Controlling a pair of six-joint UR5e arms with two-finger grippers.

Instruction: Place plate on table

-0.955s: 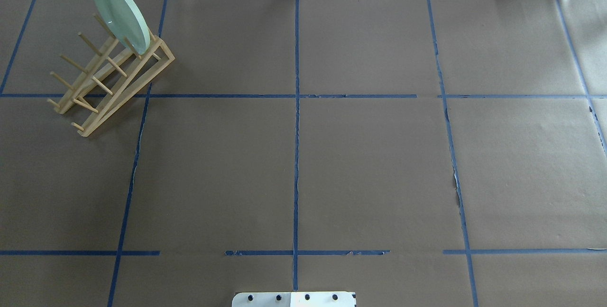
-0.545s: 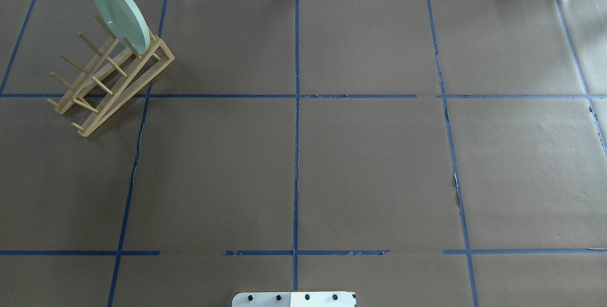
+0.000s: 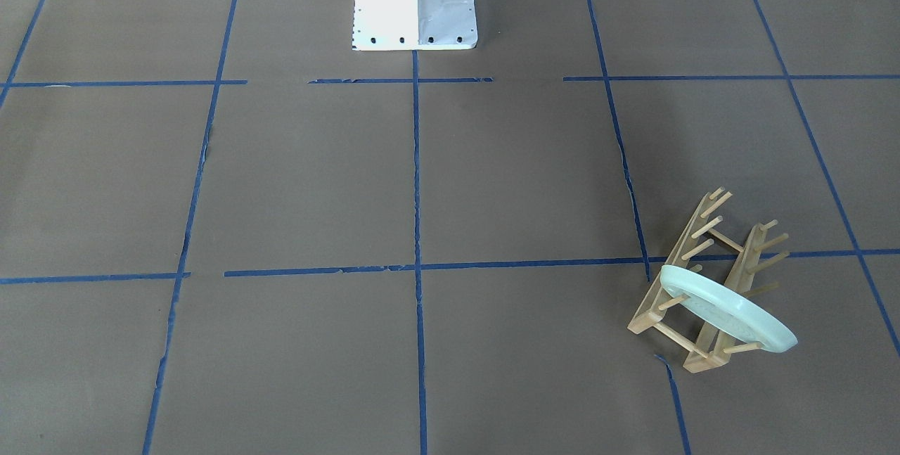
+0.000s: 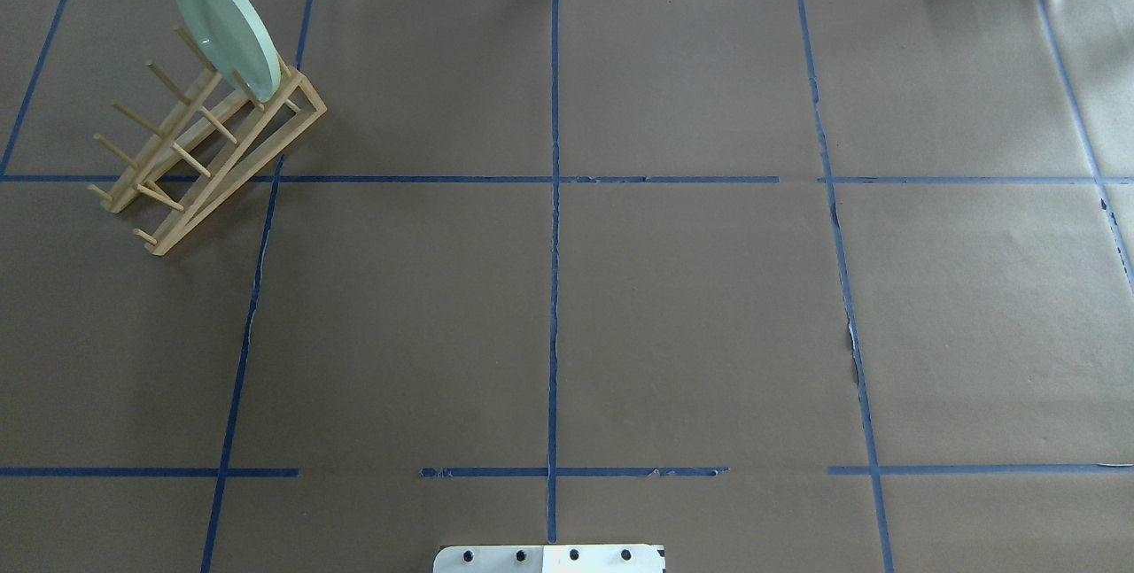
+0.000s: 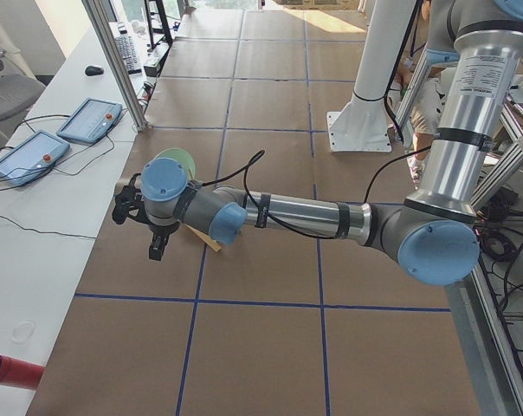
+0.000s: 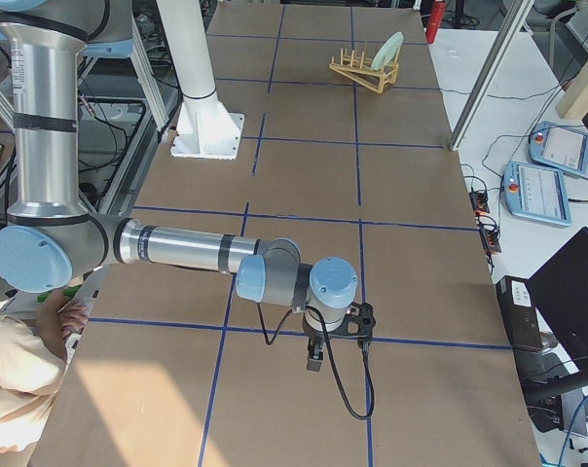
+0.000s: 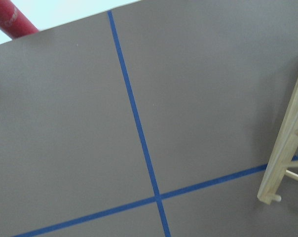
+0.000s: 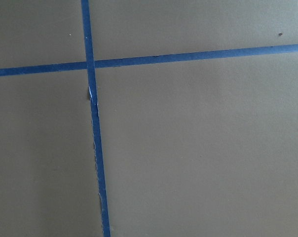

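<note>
the plate [image 4: 223,28] is held on edge, leaning, between the pegs of a light wooden rack [image 3: 675,258], at the rack's end farthest from the white robot base [image 3: 415,5]. it is not laid flat on the surface [image 4: 709,334]. the rack is set in the far left part of the surface, across a crossing of blue tape lines [image 4: 554,290].

the left arm [image 5: 305,215] is stretched out low over the surface, and its jaws are hung just beside the rack, on the side nearer the surface's left end; nothing is seen between them, and they are open. one end of the rack's rail is caught at the edge of the left wrist view.

the right arm [image 6: 177,248] is stretched out near the surface's right end, well apart from the plate, its jaws pointed down close to a tape crossing. they are open too.
</note>
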